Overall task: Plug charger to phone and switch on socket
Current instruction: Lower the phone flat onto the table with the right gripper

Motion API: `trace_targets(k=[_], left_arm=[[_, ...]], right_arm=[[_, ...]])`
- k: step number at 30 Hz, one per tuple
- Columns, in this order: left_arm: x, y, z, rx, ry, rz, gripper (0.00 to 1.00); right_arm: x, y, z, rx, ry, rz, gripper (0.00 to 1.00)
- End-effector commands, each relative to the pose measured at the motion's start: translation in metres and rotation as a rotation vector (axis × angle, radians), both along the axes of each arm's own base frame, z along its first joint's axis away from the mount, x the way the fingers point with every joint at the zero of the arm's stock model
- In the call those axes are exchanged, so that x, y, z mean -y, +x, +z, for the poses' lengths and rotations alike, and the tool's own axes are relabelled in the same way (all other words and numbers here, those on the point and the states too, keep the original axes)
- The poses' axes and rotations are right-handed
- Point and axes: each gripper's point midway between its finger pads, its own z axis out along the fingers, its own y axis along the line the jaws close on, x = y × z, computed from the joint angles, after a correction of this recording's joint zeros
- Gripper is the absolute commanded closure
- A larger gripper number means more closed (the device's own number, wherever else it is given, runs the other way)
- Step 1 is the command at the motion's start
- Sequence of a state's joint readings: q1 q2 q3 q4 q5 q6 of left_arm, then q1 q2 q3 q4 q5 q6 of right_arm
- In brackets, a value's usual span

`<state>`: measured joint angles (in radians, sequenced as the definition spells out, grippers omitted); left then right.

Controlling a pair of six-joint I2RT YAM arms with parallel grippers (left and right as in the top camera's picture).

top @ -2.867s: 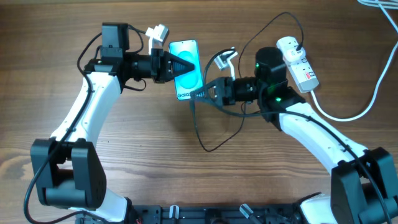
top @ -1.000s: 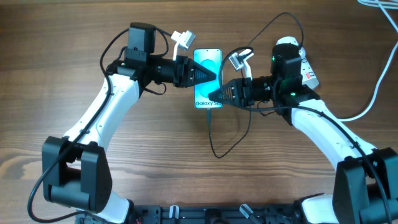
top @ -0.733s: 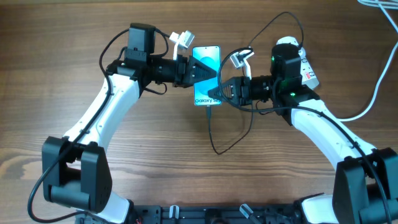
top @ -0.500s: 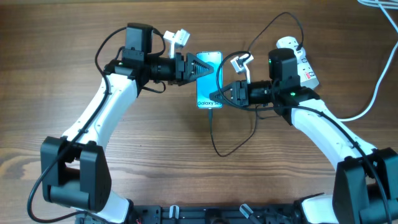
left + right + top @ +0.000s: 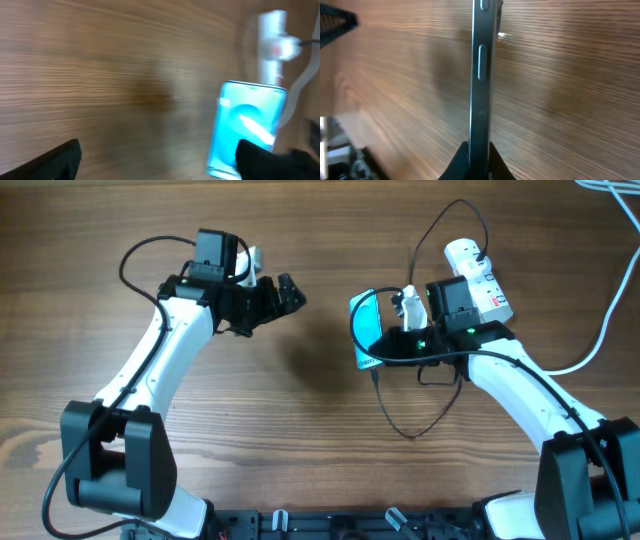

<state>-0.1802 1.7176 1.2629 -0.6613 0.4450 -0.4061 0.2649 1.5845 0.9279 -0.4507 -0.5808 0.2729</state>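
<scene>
The phone [image 5: 364, 328], cyan screen lit, is held tilted above the table left of the socket [image 5: 479, 278], with my right gripper [image 5: 380, 345] shut on it. The right wrist view shows its dark edge [image 5: 480, 75] pinched between the two fingertips [image 5: 463, 161] of the right gripper [image 5: 479, 161]. The charger's thin black cable [image 5: 407, 433] hangs from the phone's lower end and loops over the table; its plug is hidden. My left gripper [image 5: 280, 300] stands open and empty, well left of the phone. The left wrist view, with the left gripper [image 5: 162, 165], shows the phone [image 5: 247, 125] and the socket [image 5: 272, 45].
A thick white cord [image 5: 592, 345] runs from the socket off the right edge. Another loop of black cable [image 5: 440, 220] arcs behind the socket. Bare wooden table [image 5: 300, 410] lies between the two arms.
My left gripper opened, let go of the phone and drew back left. The right gripper carried the phone rightward and tilted it in the air, the cable trailing along.
</scene>
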Motion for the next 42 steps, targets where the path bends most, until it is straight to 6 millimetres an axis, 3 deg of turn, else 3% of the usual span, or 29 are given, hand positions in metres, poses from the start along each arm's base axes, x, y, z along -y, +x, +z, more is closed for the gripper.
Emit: trace_targets(k=[1, 8, 14, 18, 22, 29, 33, 36, 39, 42], left_arm=[[-0.031, 0.003, -0.010, 0.008, 0.168, 0.076, 0.00], [-0.031, 0.003, -0.010, 0.006, 0.168, 0.076, 0.00], [-0.031, 0.003, -0.010, 0.006, 0.168, 0.076, 0.00], [-0.031, 0.003, -0.010, 0.006, 0.168, 0.076, 0.00], [-0.031, 0.003, -0.010, 0.006, 0.168, 0.076, 0.00], [-0.031, 0.003, -0.010, 0.007, 0.168, 0.076, 0.00], [-0.031, 0.003, -0.010, 0.006, 0.168, 0.076, 0.00], [-0.031, 0.003, -0.010, 0.007, 0.168, 0.076, 0.00], [-0.031, 0.003, -0.010, 0.007, 0.168, 0.076, 0.00], [-0.031, 0.003, -0.010, 0.007, 0.168, 0.076, 0.00]], right_arm=[[0.009, 0.006, -0.008, 0.023, -0.074, -0.006, 0.96], [0.010, 0.004, -0.044, -0.065, -0.099, 0.000, 0.96], [-0.001, 0.019, -0.036, -0.045, -0.022, -0.049, 0.96], [-0.014, 0.023, -0.033, -0.019, 0.005, -0.042, 0.96], [-0.042, 0.021, -0.036, -0.003, 0.029, -0.006, 0.96], [-0.078, 0.013, -0.067, -0.038, 0.017, 0.001, 0.96], [-0.080, 0.011, -0.081, -0.072, 0.013, -0.014, 0.96], [-0.081, 0.013, -0.081, -0.063, 0.017, -0.013, 0.95], [-0.081, 0.015, -0.079, -0.050, 0.021, -0.010, 0.87], [-0.082, 0.015, -0.079, -0.037, 0.019, 0.002, 0.85]])
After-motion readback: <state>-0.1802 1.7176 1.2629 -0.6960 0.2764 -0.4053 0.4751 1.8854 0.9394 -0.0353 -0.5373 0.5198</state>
